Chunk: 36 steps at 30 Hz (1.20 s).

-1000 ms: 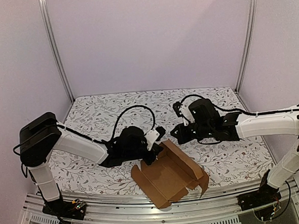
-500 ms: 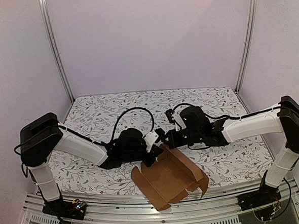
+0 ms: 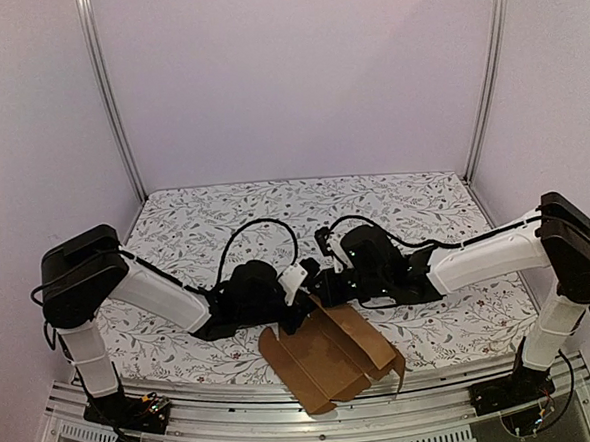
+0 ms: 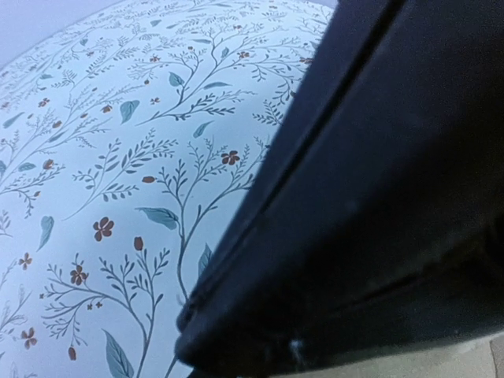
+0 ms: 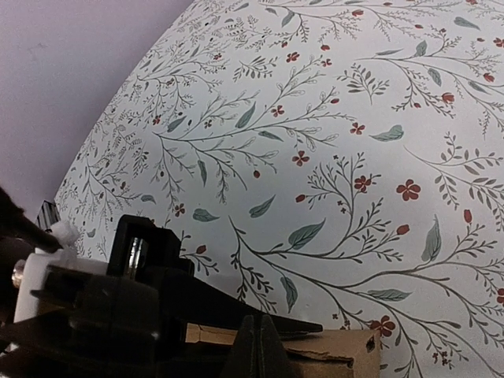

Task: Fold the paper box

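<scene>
The paper box (image 3: 328,354) is a brown cardboard sheet, partly folded, with raised walls, lying near the table's front edge. Its far wall's top edge shows in the right wrist view (image 5: 339,346). My left gripper (image 3: 302,299) is at that far wall's left end; one black finger (image 5: 236,311) lies along the cardboard edge. The left wrist view is mostly blocked by a dark body, so its jaws do not show. My right gripper (image 3: 319,286) has come in from the right, its fingertips (image 5: 260,335) pressed together just in front of the same edge, holding nothing.
The floral tablecloth (image 3: 274,212) covers the table. A metal rail (image 3: 287,422) runs along the near edge, and posts (image 3: 112,102) stand at the back corners. Black cables (image 3: 260,228) loop above both wrists.
My right arm has swung left until its gripper meets the left gripper at the box's far wall. The left arm has barely moved. The far wall now leans lower.
</scene>
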{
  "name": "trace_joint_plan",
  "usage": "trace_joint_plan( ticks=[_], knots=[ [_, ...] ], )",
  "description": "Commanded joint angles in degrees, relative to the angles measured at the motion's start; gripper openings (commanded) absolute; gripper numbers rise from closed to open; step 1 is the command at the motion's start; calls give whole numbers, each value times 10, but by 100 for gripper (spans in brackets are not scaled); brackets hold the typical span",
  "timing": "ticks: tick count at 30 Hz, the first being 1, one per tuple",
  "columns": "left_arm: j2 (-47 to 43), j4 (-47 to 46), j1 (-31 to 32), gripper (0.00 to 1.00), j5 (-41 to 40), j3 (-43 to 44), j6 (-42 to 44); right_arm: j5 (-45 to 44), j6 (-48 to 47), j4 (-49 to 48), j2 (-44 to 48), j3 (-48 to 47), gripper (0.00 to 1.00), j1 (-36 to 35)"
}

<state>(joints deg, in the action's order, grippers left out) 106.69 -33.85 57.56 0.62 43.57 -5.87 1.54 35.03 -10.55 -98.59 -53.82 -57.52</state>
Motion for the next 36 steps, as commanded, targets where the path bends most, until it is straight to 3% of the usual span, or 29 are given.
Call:
trace_joint_plan(
  ticks=[1, 18, 21, 23, 36],
  knots=[
    [17, -28, 7, 14, -32, -10, -12, -12, 9, 35, -27, 14, 0, -19],
    [80, -121, 51, 15, -127, 13, -53, -28, 36, 47, -10, 31, 0, -22],
    [90, -133, 55, 10, -138, 18, -61, -28, 43, 45, -3, 39, 0, -21],
    [95, -136, 58, 0, -138, 23, -65, -26, 47, 45, 2, 43, 0, -21],
    [49, -119, 62, 0, -122, -11, -36, -53, 59, 87, 84, 44, 0, -5]
  ],
)
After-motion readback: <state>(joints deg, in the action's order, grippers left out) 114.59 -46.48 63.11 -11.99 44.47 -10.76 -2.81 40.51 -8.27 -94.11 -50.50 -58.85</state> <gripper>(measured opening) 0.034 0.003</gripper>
